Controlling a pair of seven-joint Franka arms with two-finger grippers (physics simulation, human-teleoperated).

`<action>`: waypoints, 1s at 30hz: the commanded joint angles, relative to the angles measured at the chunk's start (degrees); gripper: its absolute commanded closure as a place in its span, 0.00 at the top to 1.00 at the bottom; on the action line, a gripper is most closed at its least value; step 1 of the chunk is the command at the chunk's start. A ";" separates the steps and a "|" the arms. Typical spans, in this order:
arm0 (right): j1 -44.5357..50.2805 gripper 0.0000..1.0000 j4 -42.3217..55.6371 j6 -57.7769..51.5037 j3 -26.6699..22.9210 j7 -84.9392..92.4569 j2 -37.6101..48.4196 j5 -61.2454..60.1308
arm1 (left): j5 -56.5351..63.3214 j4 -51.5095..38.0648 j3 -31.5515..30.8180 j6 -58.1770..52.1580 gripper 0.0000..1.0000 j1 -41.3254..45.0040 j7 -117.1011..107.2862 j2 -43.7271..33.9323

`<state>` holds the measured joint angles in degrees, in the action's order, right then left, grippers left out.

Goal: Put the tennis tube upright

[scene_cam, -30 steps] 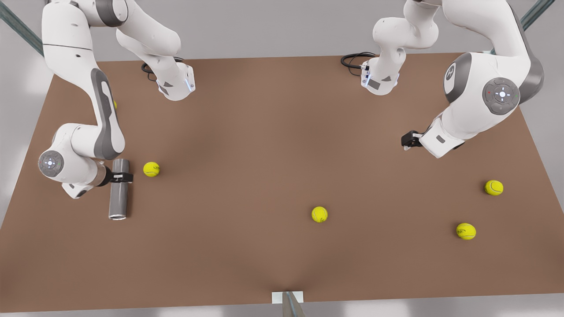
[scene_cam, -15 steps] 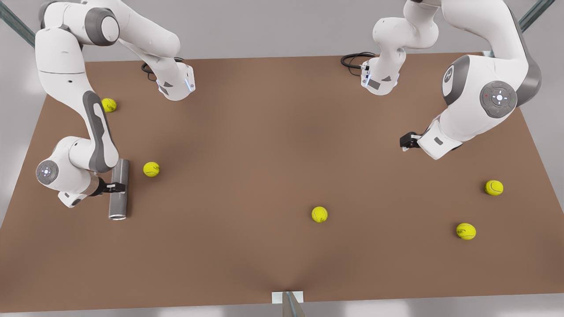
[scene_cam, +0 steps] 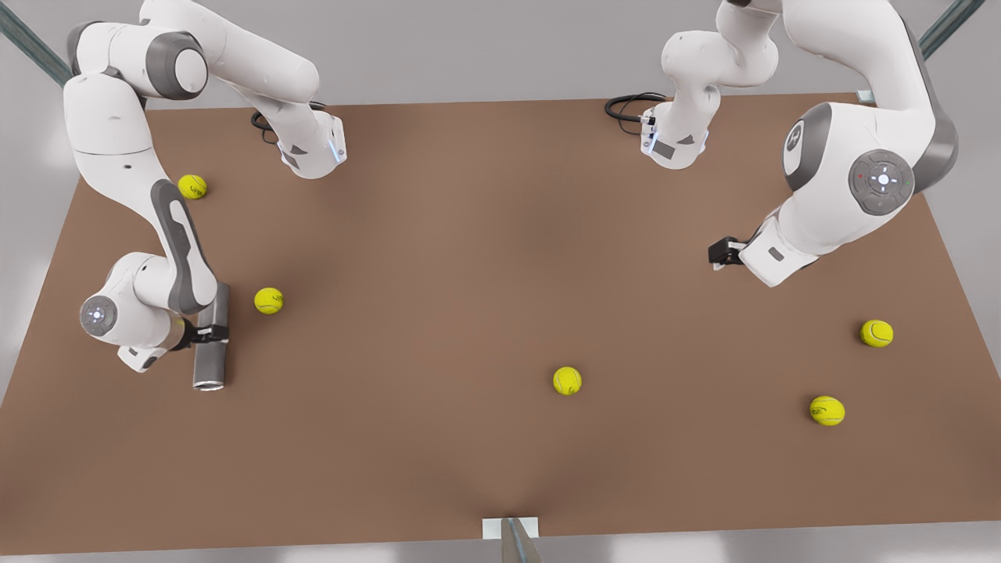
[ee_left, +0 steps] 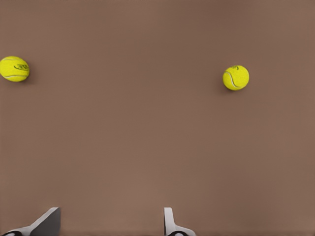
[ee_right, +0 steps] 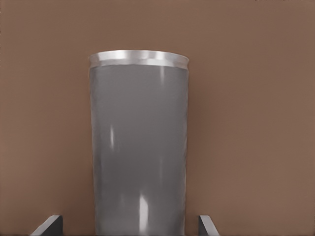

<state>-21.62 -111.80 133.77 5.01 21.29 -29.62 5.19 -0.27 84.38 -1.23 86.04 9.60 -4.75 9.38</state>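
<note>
1. Table (scene_cam: 469, 274): brown top carrying everything; both arms reach in from its far edge.
2. Right gripper (scene_cam: 209, 335): at the front view's left, low over the table, straddling the tube. Fingers (ee_right: 49, 225) apart, one on each side of the tube; whether they touch its wall I cannot tell.
3. Left gripper (scene_cam: 715, 256): at the front view's right, held above bare table, waiting. Fingers (ee_left: 170, 223) apart, nothing between them.
4. Tube (scene_cam: 211, 344): grey, lying on its side between the right gripper's fingers, shiny rim (ee_right: 139, 57) at the end away from the wrist.
5. Balls: one (scene_cam: 268, 300) just beyond the right gripper's outer finger side; one (scene_cam: 191, 186) well behind it, near the arm. Two (scene_cam: 876, 333) (scene_cam: 826, 410) lie under the left wrist camera, well apart. One (scene_cam: 567, 380) between the grippers, mid-table.
</note>
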 commanded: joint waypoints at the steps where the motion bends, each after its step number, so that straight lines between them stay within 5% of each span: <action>1: -0.09 1.00 0.00 0.00 0.00 0.33 -0.09 0.00 | -0.08 0.00 0.00 0.00 1.00 0.07 0.00 0.02; 30: -1.32 1.00 0.09 -0.35 0.00 -2.30 -2.99 -0.09 | 0.01 0.09 0.00 0.00 1.00 -0.02 -0.18 1.25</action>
<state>-22.90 -111.65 133.42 5.01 19.05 -32.61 5.09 -0.27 84.46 -1.23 86.04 9.58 -4.92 10.64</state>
